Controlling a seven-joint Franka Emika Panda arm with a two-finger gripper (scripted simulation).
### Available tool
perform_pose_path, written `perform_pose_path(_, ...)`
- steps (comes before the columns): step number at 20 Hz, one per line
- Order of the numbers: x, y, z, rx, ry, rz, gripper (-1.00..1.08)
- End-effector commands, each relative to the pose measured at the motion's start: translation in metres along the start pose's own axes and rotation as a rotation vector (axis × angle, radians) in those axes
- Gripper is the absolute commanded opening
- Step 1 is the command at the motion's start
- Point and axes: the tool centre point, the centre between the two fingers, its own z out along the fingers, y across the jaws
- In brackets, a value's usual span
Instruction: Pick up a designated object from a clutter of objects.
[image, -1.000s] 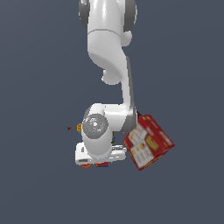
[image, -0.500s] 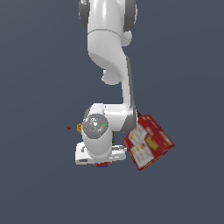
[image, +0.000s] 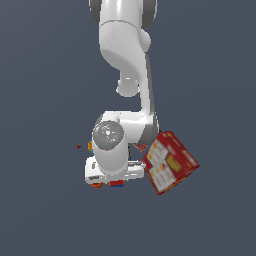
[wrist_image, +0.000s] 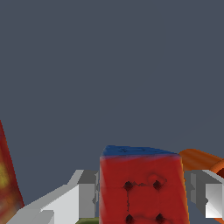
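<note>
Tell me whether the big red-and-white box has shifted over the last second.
No. The big red-and-white box sits at the same spot and tilt, just off the arm's white wrist housing toward the exterior view's right.

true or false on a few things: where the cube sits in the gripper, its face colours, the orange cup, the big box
1. The cube sits between the gripper fingers. True.
2. The cube's dotted face is green. False: it is red with dark dots, and a blue face adjoins it.
3. An orange cup shows just beyond the cube in the wrist view. True.
4. The big red-and-white box lies on the exterior view's left of the arm. False: it is on that view's right.
5. The gripper is wide open with nothing near it. False: the cube fills the gap.
</note>
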Motion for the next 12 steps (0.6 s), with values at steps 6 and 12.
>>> perform_pose_path(6, -0.014, -0.003, -0.056, 0.001, -0.006, 0.001, -1.00)
perform_pose_path(12, -0.030, -0.006, -0.120, 0.003, -0.016, 0.002, -1.00)
